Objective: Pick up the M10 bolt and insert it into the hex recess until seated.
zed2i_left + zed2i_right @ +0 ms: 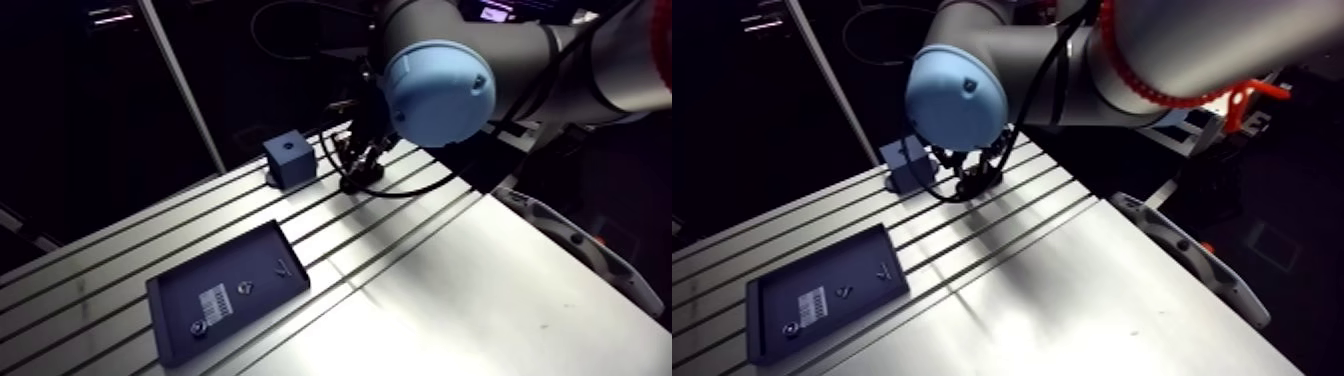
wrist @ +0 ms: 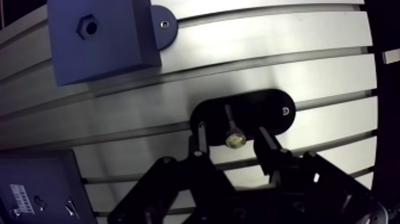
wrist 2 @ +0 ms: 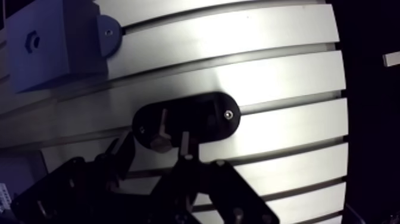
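The gripper (image 2: 232,128) has its fingers (image 2: 201,136) spread either side of the M10 bolt (image 2: 235,140), holding nothing; the blue hex-recess block (image 1: 290,158) sits upper-centre in the arm view.

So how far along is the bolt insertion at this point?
Nothing is finished yet. The bolt stands in its black holder, and the hex recess in the blue block is empty. In hand: the open gripper straddles the bolt without visibly touching it. Left: grasp, lift, carry to the block, insert until seated.
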You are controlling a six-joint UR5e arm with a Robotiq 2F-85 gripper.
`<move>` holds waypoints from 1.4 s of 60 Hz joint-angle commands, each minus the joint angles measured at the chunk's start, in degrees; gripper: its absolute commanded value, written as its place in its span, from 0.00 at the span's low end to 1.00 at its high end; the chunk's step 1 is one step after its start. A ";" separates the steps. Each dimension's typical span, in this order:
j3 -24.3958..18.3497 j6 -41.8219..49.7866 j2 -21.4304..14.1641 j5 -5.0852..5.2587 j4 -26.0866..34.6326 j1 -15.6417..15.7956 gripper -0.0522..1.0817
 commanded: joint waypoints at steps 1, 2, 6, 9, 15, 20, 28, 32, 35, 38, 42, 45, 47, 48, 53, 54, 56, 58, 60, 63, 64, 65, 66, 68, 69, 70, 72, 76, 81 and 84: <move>-0.15 0.02 0.05 0.07 0.00 0.00 0.51; -0.15 0.02 0.05 0.07 0.00 0.00 0.51; -0.22 0.02 0.22 0.07 -0.01 0.00 0.52; -0.23 0.02 0.30 0.07 0.00 0.00 0.52; -0.23 0.02 0.31 0.07 0.00 0.00 0.54; -0.32 0.02 0.31 0.07 0.00 0.00 0.54; -0.48 0.02 0.40 0.07 0.00 0.00 0.56; -0.50 0.02 0.40 0.07 0.00 0.00 0.56; -0.58 -0.05 0.40 0.07 0.00 0.00 0.56; -0.66 0.01 0.40 0.07 0.00 0.00 0.56; -0.67 -0.05 0.40 0.07 0.00 0.00 0.57; -0.76 -0.05 0.40 0.07 0.00 0.00 0.57; -0.76 -0.06 0.40 0.07 0.00 0.00 0.57; -0.76 -0.06 0.40 0.07 0.00 0.00 0.57; -0.76 -0.06 0.48 0.07 0.00 0.00 0.57; -0.76 -0.06 0.49 0.15 0.00 0.00 0.57; -0.76 -0.06 0.56 0.08 0.00 0.00 0.58; -0.76 0.01 0.73 0.07 0.00 0.00 0.58; -0.67 0.02 0.75 0.07 0.00 0.01 0.58; -0.60 0.02 0.75 0.07 0.00 0.00 0.58; -0.60 0.02 0.75 0.07 0.00 0.00 0.58; -0.59 0.02 0.75 0.07 0.00 0.00 0.58; -0.59 0.02 0.75 0.07 0.00 0.00 0.58; -0.59 0.02 0.75 0.07 0.00 0.00 0.58; -0.59 -0.05 0.75 0.07 0.00 0.00 0.58; -0.51 -0.06 0.75 0.07 0.00 0.00 0.58; -0.50 -0.06 0.75 0.07 0.00 0.00 0.58; -0.58 -0.06 0.75 0.07 0.00 0.00 0.59; -0.59 -0.06 0.75 0.07 0.09 0.00 0.59; -0.59 -0.06 0.75 0.07 0.09 0.00 0.59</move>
